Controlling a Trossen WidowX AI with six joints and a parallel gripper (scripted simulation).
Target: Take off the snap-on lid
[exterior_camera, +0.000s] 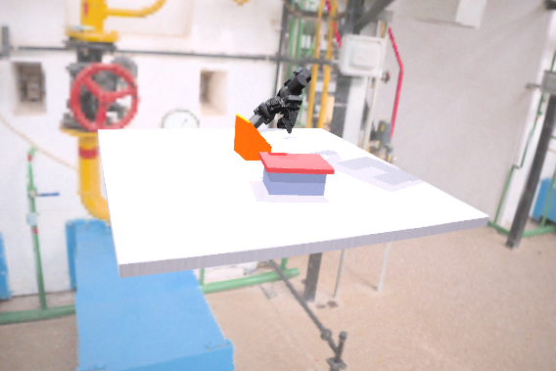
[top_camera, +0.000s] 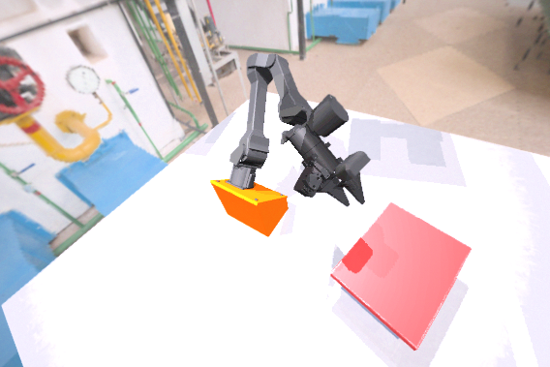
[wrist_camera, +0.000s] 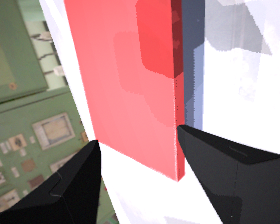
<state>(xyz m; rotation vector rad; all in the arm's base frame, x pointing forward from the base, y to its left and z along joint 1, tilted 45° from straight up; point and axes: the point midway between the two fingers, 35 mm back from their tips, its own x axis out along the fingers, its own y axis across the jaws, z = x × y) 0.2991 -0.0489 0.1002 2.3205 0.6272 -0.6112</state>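
The red lid (top_camera: pixel 412 269) (exterior_camera: pixel 299 163) (wrist_camera: pixel 121 75) sits flat on top of the blue-grey storage box (exterior_camera: pixel 296 184) (wrist_camera: pixel 193 75), overhanging its sides. The box stands on the white table, and its walls are mostly hidden under the lid in the top view. My gripper (top_camera: pixel 355 203) (exterior_camera: pixel 289 132) (wrist_camera: pixel 139 139) is partly open with nothing between its fingers. It hangs above the table, short of the lid's near edge, tilted downward. In the wrist view the lid's corner shows beyond and between the two fingertips, apart from them.
An orange wedge-shaped stand (top_camera: pixel 254 211) (exterior_camera: pixel 250 142) with a yellow top carries the arm's base. It stands on the white table (top_camera: pixel 169 284) (exterior_camera: pixel 196 218), to the left of the box in the top view. The arm's shadow falls across part of the lid.
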